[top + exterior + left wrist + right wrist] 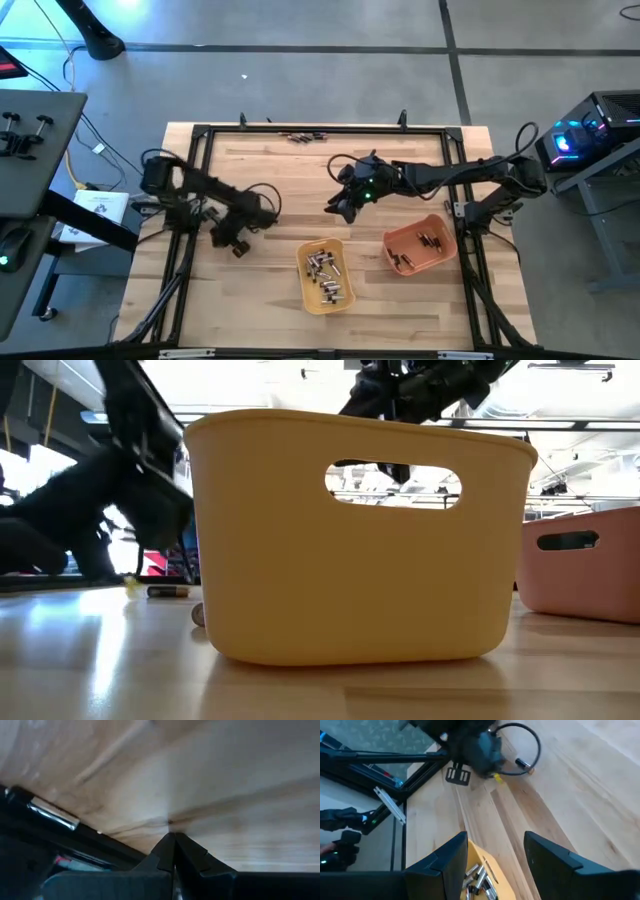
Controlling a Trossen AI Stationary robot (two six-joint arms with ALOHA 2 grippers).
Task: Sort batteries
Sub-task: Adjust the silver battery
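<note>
I see batteries [327, 277] piled in the yellow tray [304, 287] near the table's front edge, more in the orange tray [439, 262] beside it, and a few along the far edge [303, 136]. My right gripper [340, 205] hangs spread and empty above the table [270, 310], behind the yellow tray. My left gripper [238, 243] rests pressed together, empty, at the left.

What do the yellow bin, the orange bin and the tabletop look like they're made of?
Yellow bin: likely moulded plastic, matte, smooth one-piece walls with a cut-out handle slot. Orange bin: apparently the same plastic, same slot. Tabletop: wood, light planks with visible grain and seams, slight sheen.
</note>
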